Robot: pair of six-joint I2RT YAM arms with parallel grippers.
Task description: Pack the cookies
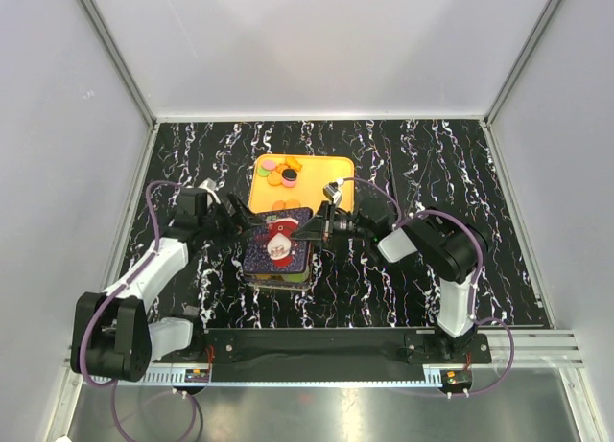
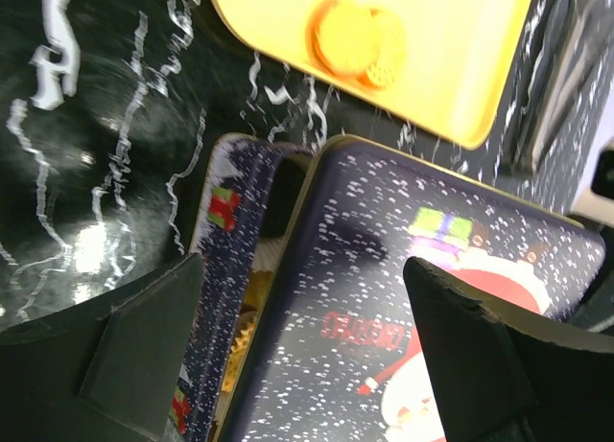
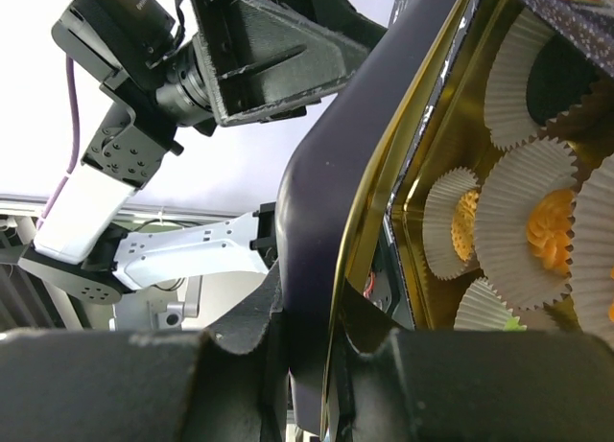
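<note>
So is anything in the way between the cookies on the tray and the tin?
Yes. The lid lies over most of the tin, its edge pinched in the right gripper. Only a gap along one side is open for the cookies.

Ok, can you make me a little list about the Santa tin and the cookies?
Tin: dark blue, snowy, with white paper cups inside
Lid: Santa picture, tilted over the tin, not closed
Right claw: pinching the lid's edge
Left claw: open, astride the lid and tin wall
Cookies: some orange ones in the cups, several loose on the yellow tray
</note>
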